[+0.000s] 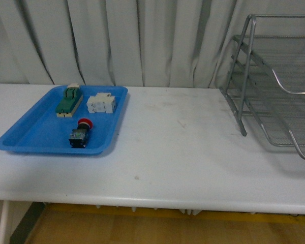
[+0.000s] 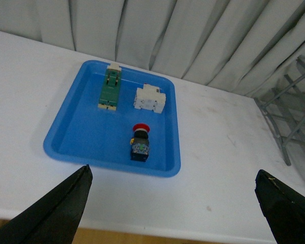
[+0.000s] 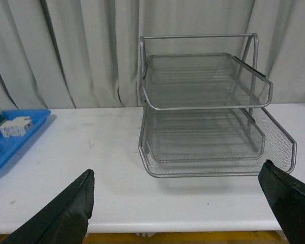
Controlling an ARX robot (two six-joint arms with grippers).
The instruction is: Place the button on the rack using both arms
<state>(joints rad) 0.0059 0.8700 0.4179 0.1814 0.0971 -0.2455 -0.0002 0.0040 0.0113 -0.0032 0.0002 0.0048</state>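
On the white counter, out at 3 o'clock in the front view, we see the rack, silver wire mesh in a tubular frame. At 9 o'clock, well apart from it, lies a flat blue tray. The left claw hangs short of the counter's front edge with its jaws spread wide, looking at the tray; the right claw is equally wide, facing the rack. In the tray, a green-and-cream switch sits at 11 o'clock, a white blocky component at 1 o'clock, and the button at 5 o'clock, lying on its side with its red cap toward 12 o'clock.
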